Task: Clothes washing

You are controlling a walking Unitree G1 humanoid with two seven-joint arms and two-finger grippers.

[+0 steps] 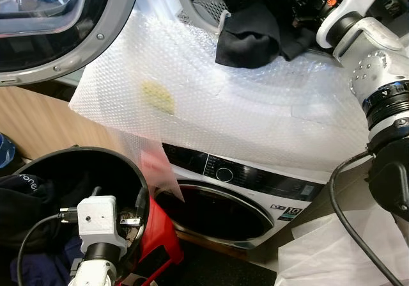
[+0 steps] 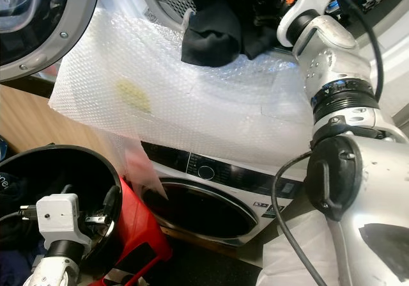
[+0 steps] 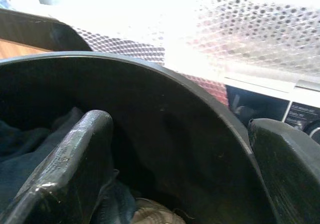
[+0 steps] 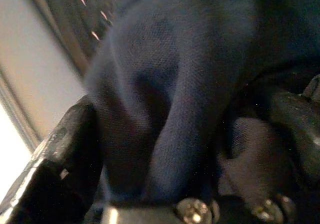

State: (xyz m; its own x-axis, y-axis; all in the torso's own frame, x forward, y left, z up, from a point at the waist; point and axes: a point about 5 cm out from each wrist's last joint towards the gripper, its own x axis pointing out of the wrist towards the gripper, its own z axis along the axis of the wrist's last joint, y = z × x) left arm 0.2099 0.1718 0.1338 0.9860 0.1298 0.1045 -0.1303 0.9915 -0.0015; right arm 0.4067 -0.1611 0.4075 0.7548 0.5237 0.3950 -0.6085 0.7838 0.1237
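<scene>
A black garment hangs out of the upper washer's drum mouth onto the bubble wrap. My right arm reaches up into that drum. In the right wrist view my right gripper is open, its fingers wide apart with dark blue cloth bunched between them. At the lower left, my left gripper is open at the rim of a black bucket. One finger is inside and the other outside the wall. Dark clothes lie in the bucket.
Bubble wrap with a yellow patch drapes down the upper machine's front. Its round door stands open at the upper left. Below is a second washer with its door shut. A red object stands beside the bucket, and white plastic sheet lies lower right.
</scene>
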